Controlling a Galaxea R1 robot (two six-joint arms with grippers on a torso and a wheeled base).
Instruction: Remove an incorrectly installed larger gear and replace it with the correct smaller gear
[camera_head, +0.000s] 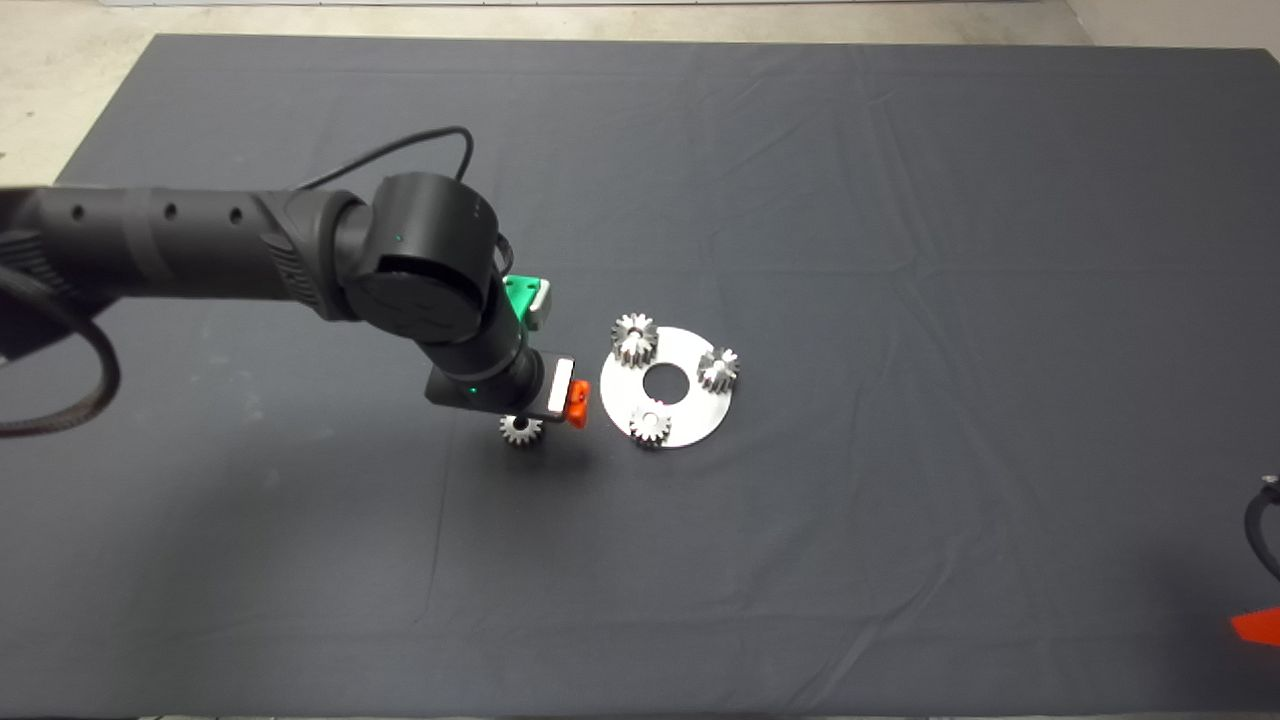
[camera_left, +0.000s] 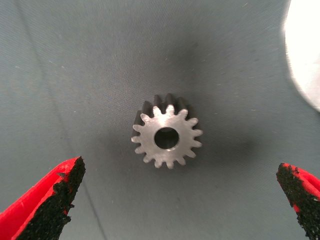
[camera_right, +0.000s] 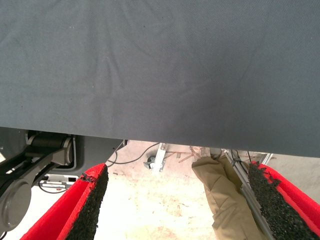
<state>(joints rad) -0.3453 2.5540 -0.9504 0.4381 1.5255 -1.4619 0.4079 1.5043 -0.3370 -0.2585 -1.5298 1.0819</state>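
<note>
Item: smaller gear (camera_left: 167, 137), loose on the bench mat (camera_head: 900, 200), left of the plate (camera_head: 690, 410). My left tool (camera_left: 175, 200) hangs above, released. Step: pickup. Next: descend, clench across teeth. Right tool (camera_right: 177, 205) parked near-right, released.

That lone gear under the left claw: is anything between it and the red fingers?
No. In the left wrist view the smaller gear lies on bare mat, untouched between the open left gripper fingers.
</note>
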